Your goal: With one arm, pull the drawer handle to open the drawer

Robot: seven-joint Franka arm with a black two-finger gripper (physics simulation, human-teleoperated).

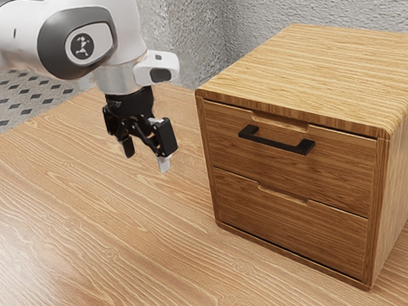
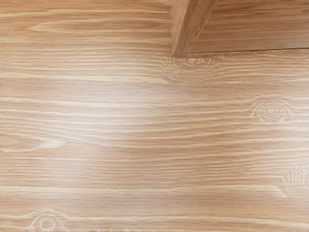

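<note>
My black two-finger pincer (image 1: 146,159) hangs above the pale wood-grain desk (image 1: 79,242), fingers spread wide and holding nothing. The black bar handle (image 1: 276,140) sits on the upper drawer (image 1: 287,166) of the boxy wooden cabinet (image 1: 336,71), toward the exterior view's right and apart from my pincer. That drawer's front lies flush, closed.

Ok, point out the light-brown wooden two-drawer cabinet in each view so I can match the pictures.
Exterior view: the light-brown wooden two-drawer cabinet stands on the wooden tabletop at the exterior view's right, beyond the black two-finger gripper.
Wrist view: the cabinet's corner edge rises from the tabletop.
Shared landmark: the cabinet's lower front corner, where it meets the tabletop.
</note>
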